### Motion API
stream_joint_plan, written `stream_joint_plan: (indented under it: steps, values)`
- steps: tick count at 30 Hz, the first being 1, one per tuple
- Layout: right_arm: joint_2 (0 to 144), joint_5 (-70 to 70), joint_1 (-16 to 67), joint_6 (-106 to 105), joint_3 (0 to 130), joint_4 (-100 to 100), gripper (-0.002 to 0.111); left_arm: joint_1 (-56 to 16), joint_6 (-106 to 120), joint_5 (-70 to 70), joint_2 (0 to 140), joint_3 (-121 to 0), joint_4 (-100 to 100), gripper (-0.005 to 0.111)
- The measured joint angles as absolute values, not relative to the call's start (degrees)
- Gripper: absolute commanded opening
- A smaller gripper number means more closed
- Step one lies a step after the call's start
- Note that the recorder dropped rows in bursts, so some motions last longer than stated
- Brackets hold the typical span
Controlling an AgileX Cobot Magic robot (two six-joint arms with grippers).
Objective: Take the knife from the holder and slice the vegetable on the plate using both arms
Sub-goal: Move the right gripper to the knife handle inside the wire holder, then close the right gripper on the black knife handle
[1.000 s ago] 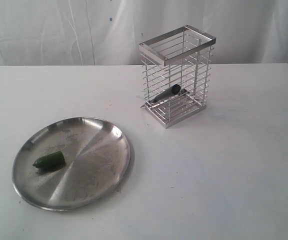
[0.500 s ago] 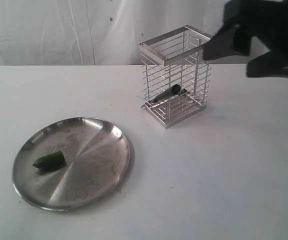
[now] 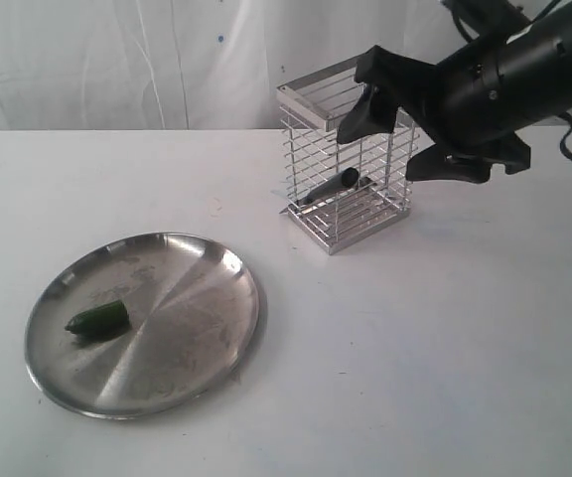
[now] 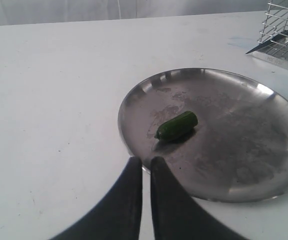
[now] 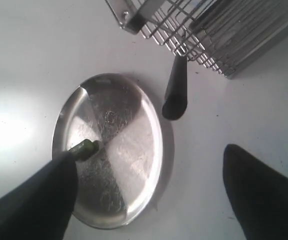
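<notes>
The right gripper [image 3: 385, 149] hangs at the top of the holder [image 3: 313, 149], and its fingers [image 3: 358, 111] are spread wide with nothing between them. The knife [image 3: 331, 186] lies tilted low inside the holder, with its blade tip poking out through the wire. The left gripper [image 4: 145, 165] hovers over the worktop [image 3: 415, 348] just beside the rim of the plate [image 3: 182, 298]. Its fingers [image 4: 131, 175] are almost pressed together and pinch nothing. The vegetable [image 3: 98, 319] lies on the plate, well apart from the holder.
</notes>
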State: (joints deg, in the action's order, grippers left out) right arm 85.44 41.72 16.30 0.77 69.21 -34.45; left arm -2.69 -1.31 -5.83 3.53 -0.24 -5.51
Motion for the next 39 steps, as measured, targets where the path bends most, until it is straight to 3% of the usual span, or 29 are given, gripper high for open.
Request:
stream_joint_plan:
  steps: [12, 20, 29, 39]
  values:
    - [100.13, 42.15, 16.3, 0.0, 77.97, -35.83, 0.074, -2.69, -1.31, -5.83, 3.53, -0.24, -5.51, 0.013]
    - [106.08, 42.61, 16.3, -0.57, 81.19, -36.64, 0.066, -2.69, -1.31, -5.83, 3.53, -0.24, -5.51, 0.013]
    - [109.67, 42.5, 18.09, -0.57, 83.76, -37.43, 0.038, -2.69, -1.31, -5.83, 3.53, -0.24, -5.51, 0.013]
    - [109.89, 41.51, 18.31, -0.57, 83.76, -36.38, 0.035, -2.69, -1.31, -5.83, 3.53, -0.24, -5.51, 0.013]
